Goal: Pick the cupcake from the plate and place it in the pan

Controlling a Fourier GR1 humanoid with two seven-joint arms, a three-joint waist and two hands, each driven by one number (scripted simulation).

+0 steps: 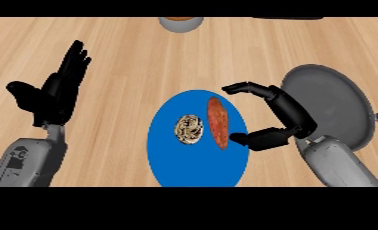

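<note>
Landmark: one blue plate (193, 166), lying flat on the wooden table (133, 49); every place below is told from it.
Count: one plate, one cupcake, one reddish-brown oblong food item, one grey pan, one small bowl-like thing, two hands.
Plate: near the view's lower edge, between the two forearms, its near rim cut off by the lower band.
Cupcake (190, 128): on the plate, in its far half, a little left of the plate's middle; seen from above as a small round swirl, top facing up, so no long axis can be told.
Oblong food (218, 122): on the plate just right of the cupcake, close beside it; its long axis runs near to far, slightly tilted.
Right hand (284, 116): at the plate's right rim, fingers and thumb curved into a wide C that opens toward the plate; it has hold of nothing, and the thumb tip sits just beside the oblong food.
Left hand (55, 91): well left of the plate, fingers straight and pointing away, resting, holding nothing.
Pan (336, 99): right of the plate, behind the right hand, partly hidden by it.
Bowl-like thing (181, 23): far beyond the plate, at the upper edge, partly cut off.
</note>
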